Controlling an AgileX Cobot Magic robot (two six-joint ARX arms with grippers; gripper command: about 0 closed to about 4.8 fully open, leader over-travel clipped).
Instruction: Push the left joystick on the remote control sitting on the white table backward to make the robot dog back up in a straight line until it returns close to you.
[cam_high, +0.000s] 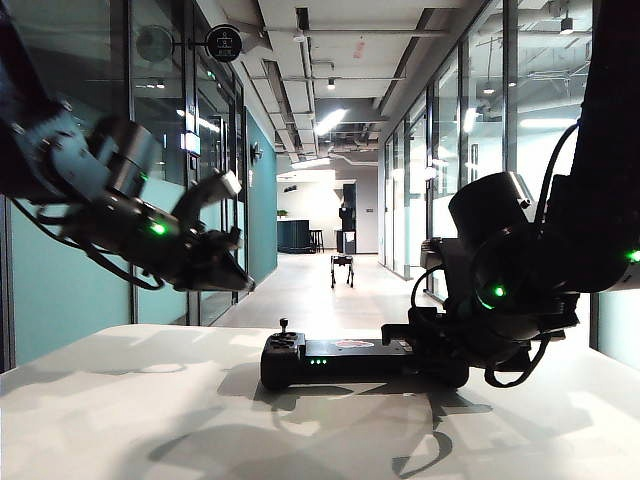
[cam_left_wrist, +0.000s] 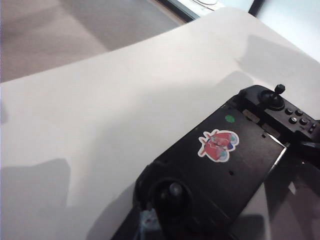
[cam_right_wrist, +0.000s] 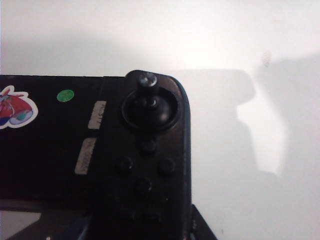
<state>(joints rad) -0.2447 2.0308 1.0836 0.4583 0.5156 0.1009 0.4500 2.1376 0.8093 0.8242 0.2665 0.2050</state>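
The black remote control (cam_high: 345, 358) lies flat on the white table (cam_high: 150, 410). Its left joystick (cam_high: 283, 326) stands upright on the left lobe, and the left wrist view shows it close up (cam_left_wrist: 172, 191). My left gripper (cam_high: 240, 280) hangs in the air up and left of that stick without touching it; its fingertips (cam_left_wrist: 148, 222) look shut and empty. My right gripper (cam_high: 440, 355) is shut on the controller's right lobe (cam_right_wrist: 145, 150), one finger on each side. The robot dog (cam_high: 342, 268) stands far down the corridor.
The right lobe carries its own stick (cam_right_wrist: 148, 82) and several buttons. A red sticker (cam_left_wrist: 217, 145) and a green dot mark the middle panel. Glass walls line both sides of the corridor. The table's far edge (cam_left_wrist: 100, 55) runs behind the controller.
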